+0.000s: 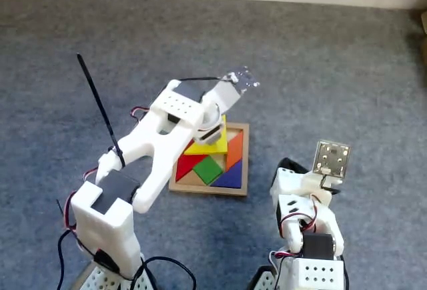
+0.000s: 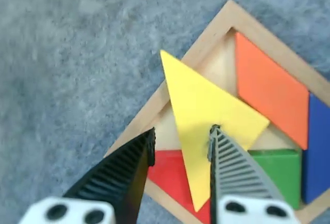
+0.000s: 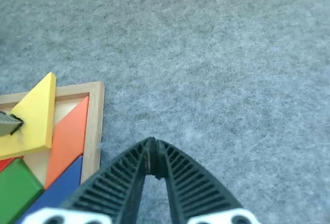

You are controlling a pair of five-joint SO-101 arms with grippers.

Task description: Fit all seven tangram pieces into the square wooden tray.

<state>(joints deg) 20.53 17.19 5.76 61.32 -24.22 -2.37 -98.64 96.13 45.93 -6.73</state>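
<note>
left gripper [image 2: 181, 134] with jaws apart over the square wooden tray [image 2: 201, 46], one finger [image 2: 229, 162] touching the yellow triangle [image 2: 206, 110], askew with a corner over the tray's rim, orange piece [image 2: 270, 100] and green piece [image 2: 276, 170] seated inside, right gripper [image 3: 152, 157] closed together above the grey carpet [image 3: 232, 54] beside the tray

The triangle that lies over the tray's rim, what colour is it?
The triangle is yellow; the left wrist view shows it best.
</note>
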